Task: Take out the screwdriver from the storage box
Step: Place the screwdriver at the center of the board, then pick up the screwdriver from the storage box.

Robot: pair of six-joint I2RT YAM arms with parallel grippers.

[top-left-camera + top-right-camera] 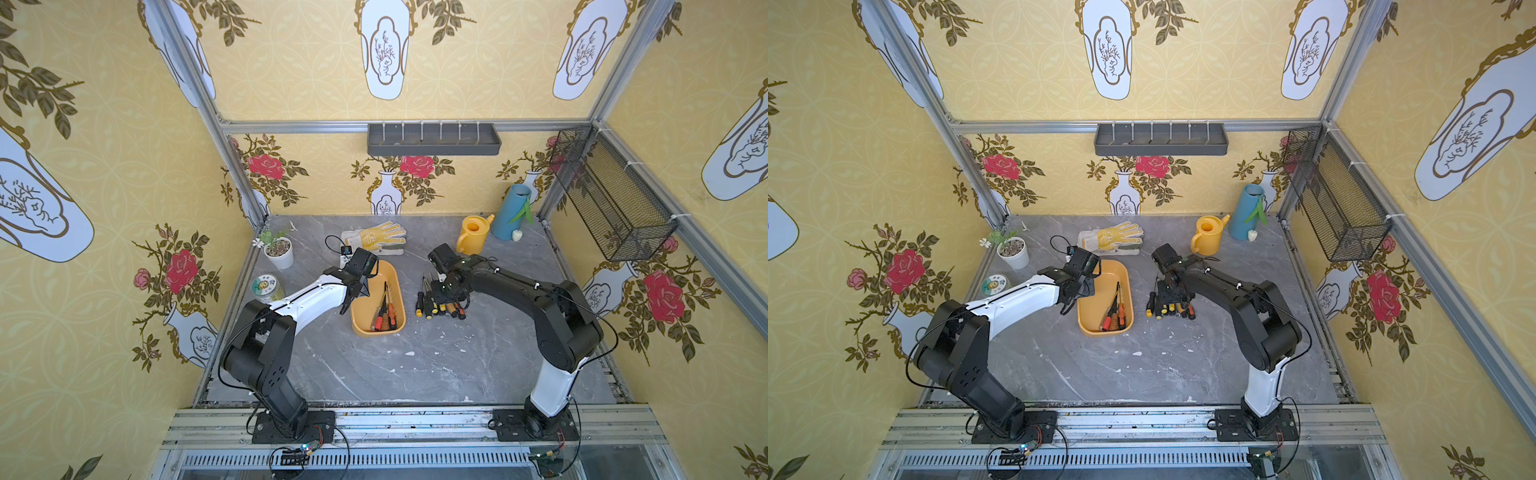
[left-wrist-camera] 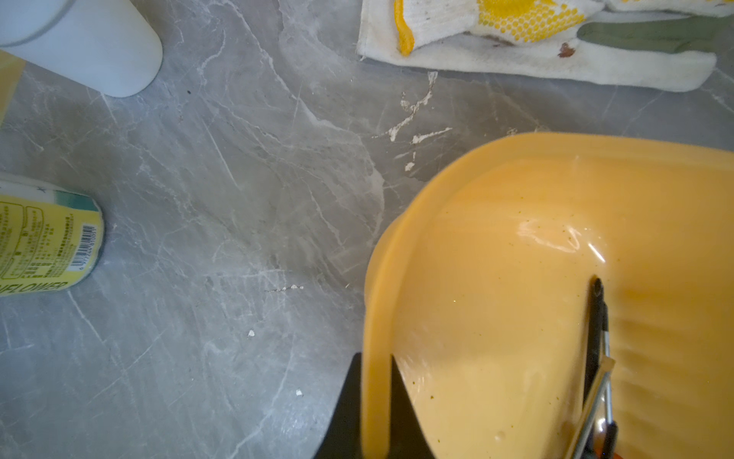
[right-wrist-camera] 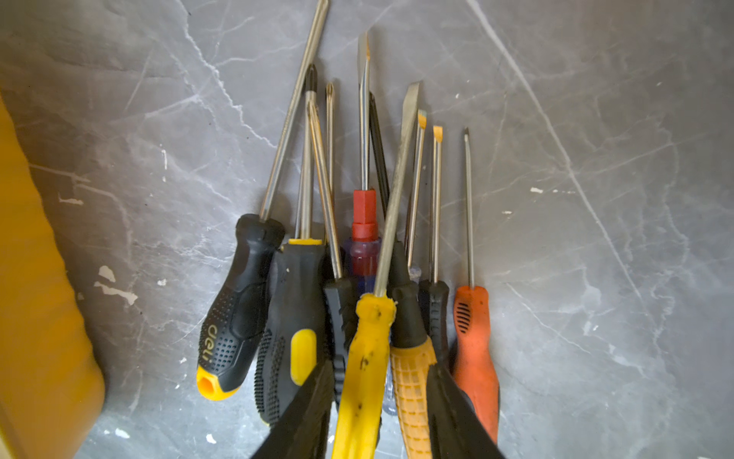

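The yellow-orange storage box (image 1: 382, 274) (image 1: 1113, 274) sits mid-table with several screwdrivers (image 1: 384, 316) (image 1: 1114, 318) lying in its near end. My left gripper (image 1: 353, 297) (image 2: 375, 405) is shut on the box's left wall (image 2: 496, 238), one finger inside and one outside. Dark shafts (image 2: 595, 337) lie on the box floor. To the right of the box, a pile of several screwdrivers (image 1: 440, 307) (image 1: 1169, 309) rests on the table. My right gripper (image 1: 442, 291) (image 3: 379, 367) hovers low over it, open. A yellow-handled screwdriver (image 3: 367, 349) lies on the pile between its fingers.
A work glove (image 1: 374, 241) lies behind the box. A white plant pot (image 1: 278, 251) and a round tin (image 1: 266, 286) stand at the left. A yellow watering can (image 1: 471, 235) and a blue vase (image 1: 513, 212) stand back right. A grey wall tray (image 1: 432, 139) and a mesh basket (image 1: 611, 195) hang above.
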